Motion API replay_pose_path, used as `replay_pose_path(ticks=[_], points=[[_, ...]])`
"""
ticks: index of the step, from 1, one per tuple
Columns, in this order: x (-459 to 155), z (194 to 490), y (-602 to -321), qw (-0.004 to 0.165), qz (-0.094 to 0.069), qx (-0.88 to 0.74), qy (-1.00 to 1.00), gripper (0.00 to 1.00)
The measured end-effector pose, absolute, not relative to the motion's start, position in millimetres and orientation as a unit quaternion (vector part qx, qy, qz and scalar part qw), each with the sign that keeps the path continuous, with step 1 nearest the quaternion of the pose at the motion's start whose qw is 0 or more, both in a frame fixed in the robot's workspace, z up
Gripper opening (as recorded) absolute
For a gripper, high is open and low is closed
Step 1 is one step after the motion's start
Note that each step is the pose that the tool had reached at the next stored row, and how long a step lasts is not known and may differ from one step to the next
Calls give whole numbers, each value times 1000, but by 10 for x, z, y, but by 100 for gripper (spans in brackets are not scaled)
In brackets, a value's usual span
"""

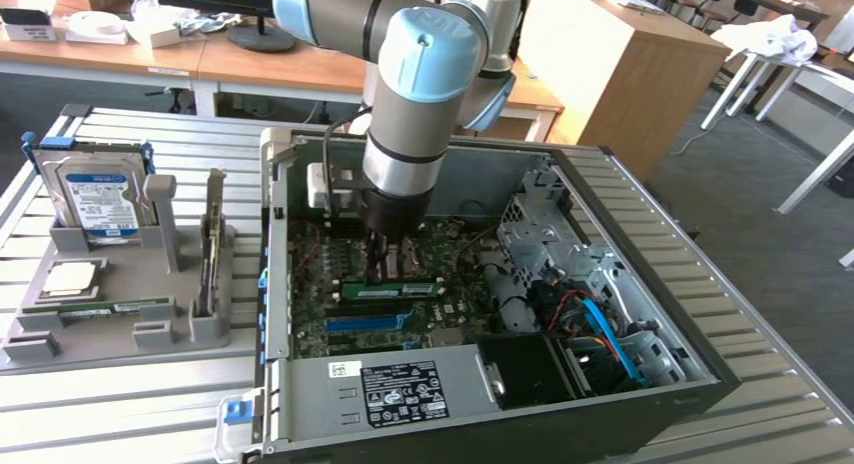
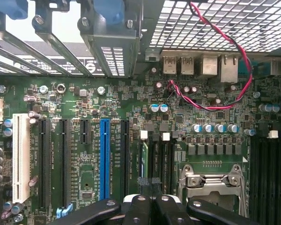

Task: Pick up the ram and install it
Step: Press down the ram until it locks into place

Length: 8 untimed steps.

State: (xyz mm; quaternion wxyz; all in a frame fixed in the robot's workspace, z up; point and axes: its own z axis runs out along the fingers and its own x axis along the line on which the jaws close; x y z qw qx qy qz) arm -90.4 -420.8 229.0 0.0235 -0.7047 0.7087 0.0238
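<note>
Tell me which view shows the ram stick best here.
The exterior view: the ram lies long and green with its pale label on the motherboard, under the shut gripper. The wrist view gives a thin edge-on sliver of it between the memory slots above the fingertips.

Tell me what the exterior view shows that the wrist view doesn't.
Exterior view alone: the open computer case on a slatted table, the arm reaching into it, and a grey holder at that view's left with a hard drive, a processor chip and a ram stick. Wrist view: closer board detail, namely the blue slot, white slot, processor socket and red-black wires. Both: the shut gripper over the green motherboard.
</note>
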Motion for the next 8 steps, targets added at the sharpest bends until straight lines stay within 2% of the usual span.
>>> replay_pose_path(ticks=[8], points=[[-904,2276,-4208,24,24,-705,709,10]])
